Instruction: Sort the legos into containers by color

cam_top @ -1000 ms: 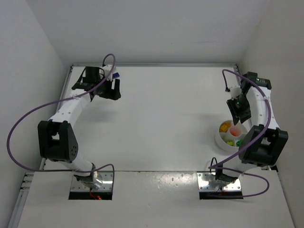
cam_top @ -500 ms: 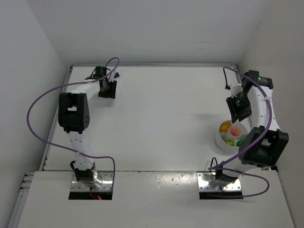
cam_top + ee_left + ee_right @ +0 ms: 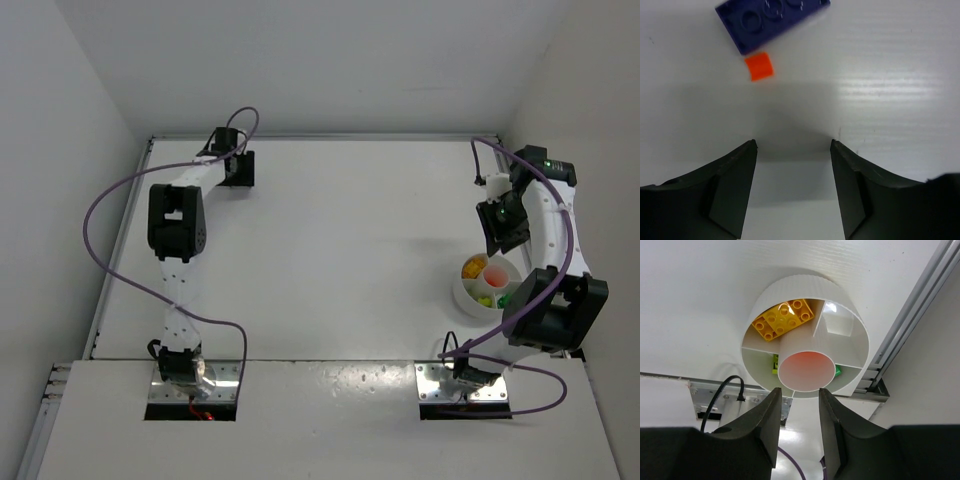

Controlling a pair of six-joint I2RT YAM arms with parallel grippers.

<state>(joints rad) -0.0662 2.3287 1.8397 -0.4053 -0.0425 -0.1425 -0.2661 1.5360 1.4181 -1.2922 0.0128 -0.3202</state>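
Observation:
In the left wrist view a dark blue brick (image 3: 772, 20) lies flat on the white table at the top edge, with a tiny orange brick (image 3: 759, 67) just below it. My left gripper (image 3: 793, 145) is open and empty, a short way back from both; in the top view it (image 3: 238, 170) is at the far left corner. The round white dish (image 3: 790, 287) holds a yellow-orange brick (image 3: 783, 319), a lime brick (image 3: 775, 364) and a green brick (image 3: 838, 371) in separate sections. My right gripper (image 3: 800, 392) is open and empty, above the dish (image 3: 462, 292) beside its far edge (image 3: 502, 238).
The dish's round centre tube (image 3: 806, 371) glows red-orange inside. An aluminium rail (image 3: 920, 305) runs along the table's right edge beside the dish. A metal mounting plate with a black cable (image 3: 715, 395) is at the near edge. Walls close in at the back and sides.
My left arm has swung and stretched towards the far left corner, and its gripper has moved back and down close to the table. My right gripper has drifted a little farther back from the dish.

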